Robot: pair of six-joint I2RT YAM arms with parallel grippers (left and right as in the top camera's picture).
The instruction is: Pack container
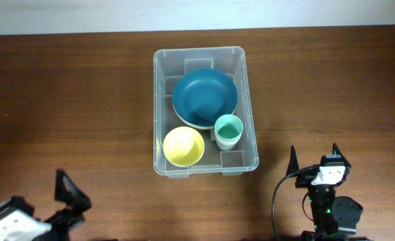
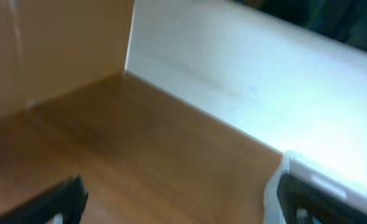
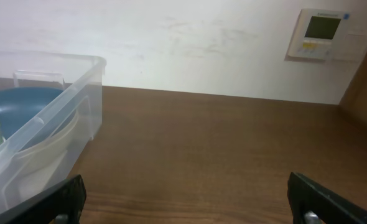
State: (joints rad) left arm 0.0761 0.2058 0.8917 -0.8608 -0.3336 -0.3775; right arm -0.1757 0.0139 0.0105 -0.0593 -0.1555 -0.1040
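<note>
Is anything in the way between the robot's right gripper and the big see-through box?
No, nothing I can see. Only bare brown table lies between the right gripper and the container, which sits ahead and to the gripper's left. The gripper is open and holds nothing.

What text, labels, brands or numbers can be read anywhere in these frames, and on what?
None can be read.
The wall control panel in the right wrist view has a small screen and marks, all too small and blurred to read.
No print shows on the container.
</note>
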